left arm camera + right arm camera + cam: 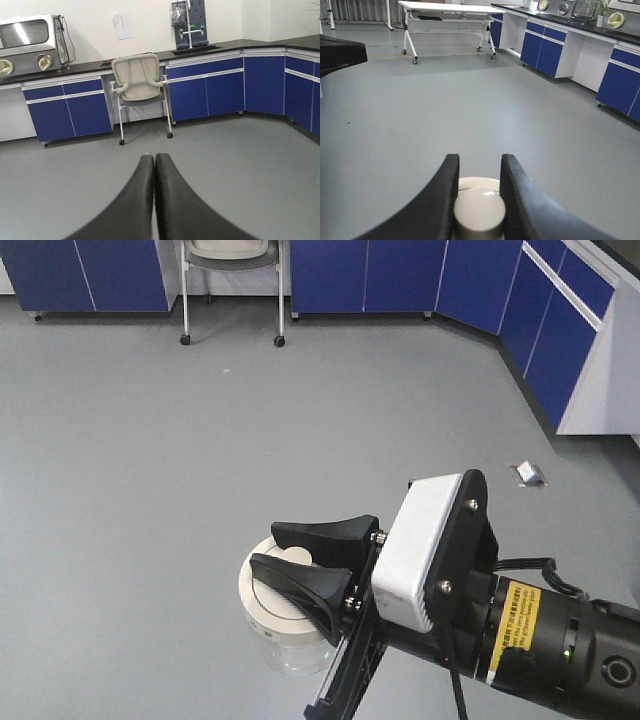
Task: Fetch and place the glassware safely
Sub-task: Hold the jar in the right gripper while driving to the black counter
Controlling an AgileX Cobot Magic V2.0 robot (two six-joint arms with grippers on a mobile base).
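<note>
In the exterior front-facing view, we see the black two-fingered right gripper [265,548] reaching in from the lower right, clenched on the small squat clear glass jar [290,650] with its round cream-white lid. The jar sits right at that gripper's tips, upright by the look of it, above bare grey floor [150,490]. A pale wheeled chair [228,252] stands well beyond the right gripper. In the left wrist view, the left gripper [154,159] is pressed closed on nothing, its fingers touching. In the right wrist view, the right gripper [480,162] flanks the lid's raised knob [480,215] on both sides, touching it. We judge the right arm the carrier. No set-down spot shows, so lowering should keep the jar's axis vertical.
</note>
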